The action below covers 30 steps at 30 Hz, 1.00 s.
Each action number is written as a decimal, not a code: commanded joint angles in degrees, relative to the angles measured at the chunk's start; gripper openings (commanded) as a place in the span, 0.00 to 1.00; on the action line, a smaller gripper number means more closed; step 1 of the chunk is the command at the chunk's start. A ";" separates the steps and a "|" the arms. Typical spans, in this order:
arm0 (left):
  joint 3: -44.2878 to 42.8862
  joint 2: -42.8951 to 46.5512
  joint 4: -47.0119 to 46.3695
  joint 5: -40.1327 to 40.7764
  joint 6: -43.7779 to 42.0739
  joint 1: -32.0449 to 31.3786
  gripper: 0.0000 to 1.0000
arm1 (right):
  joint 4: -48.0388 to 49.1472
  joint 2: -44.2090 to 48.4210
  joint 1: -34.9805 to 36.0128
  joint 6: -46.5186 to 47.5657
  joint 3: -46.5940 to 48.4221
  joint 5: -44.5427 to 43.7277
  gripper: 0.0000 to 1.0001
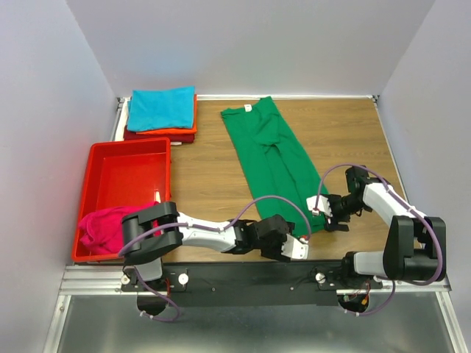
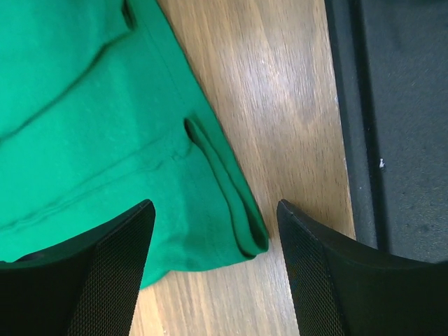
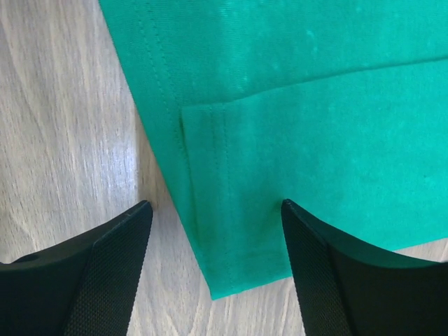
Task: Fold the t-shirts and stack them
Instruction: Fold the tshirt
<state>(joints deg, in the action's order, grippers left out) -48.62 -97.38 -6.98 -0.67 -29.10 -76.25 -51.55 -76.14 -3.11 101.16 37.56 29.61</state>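
The green t-shirt [image 1: 268, 151] lies on the wooden table as a long strip folded lengthwise, its white neck label [image 1: 248, 108] at the far end. My left gripper [image 1: 289, 247] is at the strip's near left corner. In the left wrist view it [image 2: 215, 204] stands open, with the doubled hem corner [image 2: 245, 234] between the fingers. My right gripper [image 1: 324, 215] is at the near right corner. The right wrist view shows it [image 3: 215, 203] open as well, straddling the corner of the green t-shirt [image 3: 238, 273]. Neither gripper holds anything.
A folded stack sits at the back left: teal t-shirt [image 1: 162, 108] over orange [image 1: 158, 132] and dark red [image 1: 158, 137]. The red plastic tray [image 1: 125, 173] stands at the left with a crumpled magenta t-shirt [image 1: 109, 228] in its near end. A black rail [image 2: 399, 126] borders the table's near edge.
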 commanded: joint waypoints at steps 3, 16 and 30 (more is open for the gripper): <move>-0.68 -3.15 2.32 2.07 -0.34 -0.39 0.73 | 4.70 -1.73 -0.40 -1.67 0.32 -0.95 0.77; -2.79 -8.70 5.14 7.08 2.12 0.92 0.34 | 6.20 -2.26 -0.40 -4.40 -0.38 -2.10 0.52; -1.83 -5.19 4.35 3.75 3.00 3.12 0.00 | 3.13 0.29 -0.31 -9.50 -1.00 -0.78 0.13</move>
<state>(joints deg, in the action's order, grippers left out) -52.69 -103.39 -7.05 4.32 -26.92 -73.93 -47.64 -76.90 -3.11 93.08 37.65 29.43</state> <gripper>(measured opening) 0.011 0.176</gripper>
